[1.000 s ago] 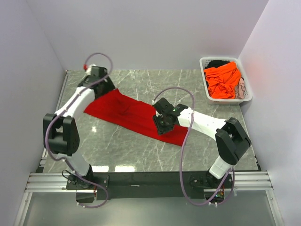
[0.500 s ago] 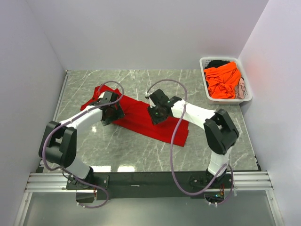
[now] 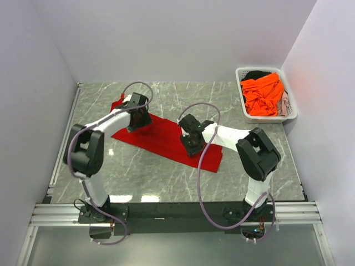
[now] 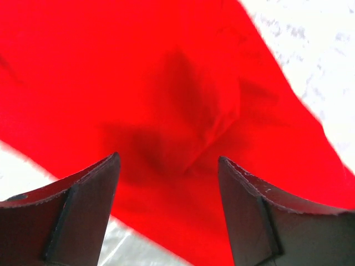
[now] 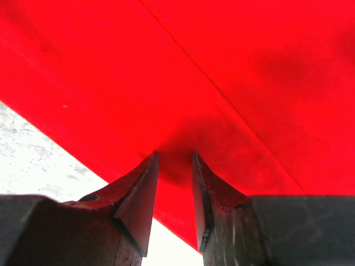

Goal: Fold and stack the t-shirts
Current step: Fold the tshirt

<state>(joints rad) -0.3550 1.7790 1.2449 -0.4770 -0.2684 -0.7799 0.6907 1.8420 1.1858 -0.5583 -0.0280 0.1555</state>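
Progress early: red t-shirt (image 3: 161,137) mid-fold on surface (image 3: 166,177); your right claw (image 5: 175,162) is slightly open over it, left claw (image 4: 169,165) gapes empty; orange t-shirt (image 3: 264,94) waits in basket (image 3: 240,91).

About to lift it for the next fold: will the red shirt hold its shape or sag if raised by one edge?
Likely sag: the red shirt lies flat with soft creases, so it looks limp. It is probably light, being thin cloth. It may slide easily on the glossy table if dragged.
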